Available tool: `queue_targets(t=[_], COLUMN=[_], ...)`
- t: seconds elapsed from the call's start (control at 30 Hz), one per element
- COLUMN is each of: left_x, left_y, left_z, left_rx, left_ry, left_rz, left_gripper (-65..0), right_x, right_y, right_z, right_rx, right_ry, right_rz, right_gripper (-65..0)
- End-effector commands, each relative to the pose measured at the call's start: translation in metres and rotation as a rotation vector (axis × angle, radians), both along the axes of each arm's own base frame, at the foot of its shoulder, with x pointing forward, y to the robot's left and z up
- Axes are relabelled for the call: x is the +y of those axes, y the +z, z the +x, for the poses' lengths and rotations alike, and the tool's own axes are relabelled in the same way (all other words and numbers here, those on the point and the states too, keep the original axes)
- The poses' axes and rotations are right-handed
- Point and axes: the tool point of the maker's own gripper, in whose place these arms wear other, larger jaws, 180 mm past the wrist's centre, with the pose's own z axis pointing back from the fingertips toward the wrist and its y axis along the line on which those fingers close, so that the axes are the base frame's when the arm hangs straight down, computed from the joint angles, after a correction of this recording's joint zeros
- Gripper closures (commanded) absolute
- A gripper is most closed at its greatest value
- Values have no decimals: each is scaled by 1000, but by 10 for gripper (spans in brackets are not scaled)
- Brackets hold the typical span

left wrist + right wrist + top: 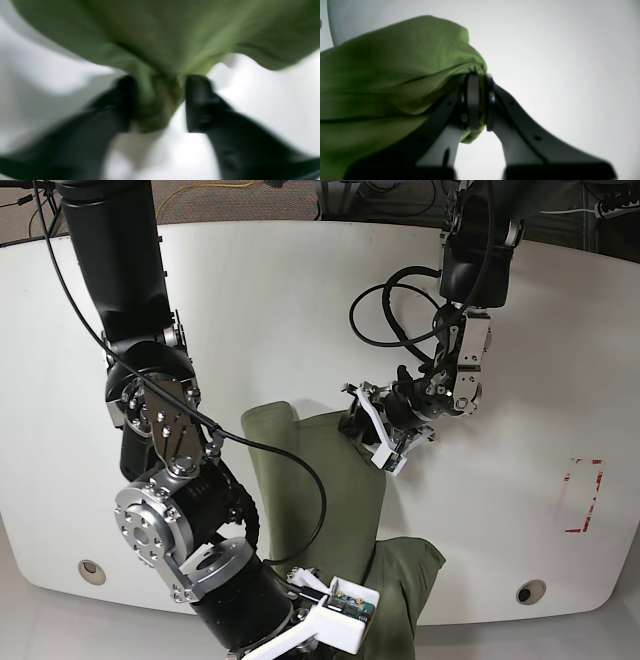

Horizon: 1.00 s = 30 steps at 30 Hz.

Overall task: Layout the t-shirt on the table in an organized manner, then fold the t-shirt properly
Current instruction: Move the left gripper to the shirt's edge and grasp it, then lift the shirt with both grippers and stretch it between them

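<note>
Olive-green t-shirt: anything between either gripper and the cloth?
Nothing visible. The olive-green cotton t-shirt is already at both: the right gripper is shut on an edge of it, and a bunch of it sits between the left gripper's blurred fingers. Bare white glossy table lies around it.

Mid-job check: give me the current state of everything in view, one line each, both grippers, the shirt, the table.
left gripper: jaws around a bunched fold of the shirt, view blurred, grip not certain.
right gripper: shut on the shirt's edge.
t-shirt: crumpled, not laid flat, partly held up off the table by the right gripper.
table: white top mostly bare; red-and-white tape rectangle uncovered.
</note>
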Motion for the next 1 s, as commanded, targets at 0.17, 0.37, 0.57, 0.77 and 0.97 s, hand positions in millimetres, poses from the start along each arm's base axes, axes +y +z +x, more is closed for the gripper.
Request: queue_targets(t=[0.17, 0.37, 0.57, 0.77, 0.97], left_x=[7, 46, 98, 151, 207], left_y=[18, 39, 77, 115, 170], left_z=[20, 29, 28, 29, 29], left_rx=[-48, -118, -223, -289, -382], left_ry=[73, 166, 251, 340, 446], left_rz=[-18, -3, 54, 133, 217], left_gripper=[0, 0, 0, 0, 0], right_x=[-5, -27, -59, -97, -156], right_y=[25, 25, 21, 5, -32], right_z=[-6, 1, 15, 43, 93], right_rx=[-69, -54, -18, 66, 247], right_ry=[-1, -48, -117, -207, -331], right_rz=[40, 91, 151, 212, 327], right_gripper=[-2, -2, -2, -2, -2])
